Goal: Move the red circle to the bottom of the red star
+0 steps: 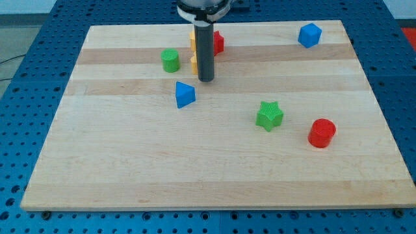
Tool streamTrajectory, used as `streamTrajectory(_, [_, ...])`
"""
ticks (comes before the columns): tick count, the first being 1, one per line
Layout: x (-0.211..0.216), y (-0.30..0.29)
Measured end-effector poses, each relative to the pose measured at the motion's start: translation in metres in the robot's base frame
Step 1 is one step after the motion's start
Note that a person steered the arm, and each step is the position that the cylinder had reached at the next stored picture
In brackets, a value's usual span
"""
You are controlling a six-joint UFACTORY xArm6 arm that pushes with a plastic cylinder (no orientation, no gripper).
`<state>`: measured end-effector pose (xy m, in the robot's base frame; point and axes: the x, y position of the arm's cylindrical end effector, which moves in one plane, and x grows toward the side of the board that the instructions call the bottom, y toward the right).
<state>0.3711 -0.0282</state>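
The red circle (pixel 322 132) is a short red cylinder at the view's right, below the board's middle. The red star (pixel 218 43) sits near the view's top centre, partly hidden behind the dark rod. My tip (pixel 206 80) rests on the board just below the red star and far up-left of the red circle. The tip touches neither red block as far as I can tell.
A yellow block (pixel 194 40) and an orange one (pixel 194 64) show at the rod's left edge. A green cylinder (pixel 170 60) is left of the rod, a blue triangle (pixel 184 95) below-left of the tip, a green star (pixel 269 116) left of the red circle, a blue cube (pixel 310 35) at top right.
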Motion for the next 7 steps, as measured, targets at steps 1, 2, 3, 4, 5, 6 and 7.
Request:
streamTrajectory(1, [-0.005,-0.024])
streamTrajectory(2, [-0.019,-0.012])
streamTrajectory(3, [-0.046,-0.007])
streamTrajectory(4, [-0.01,0.031])
streamTrajectory(5, [0.014,0.142])
streamTrajectory(6, [0.081,0.21])
streamTrajectory(7, [0.163,0.254])
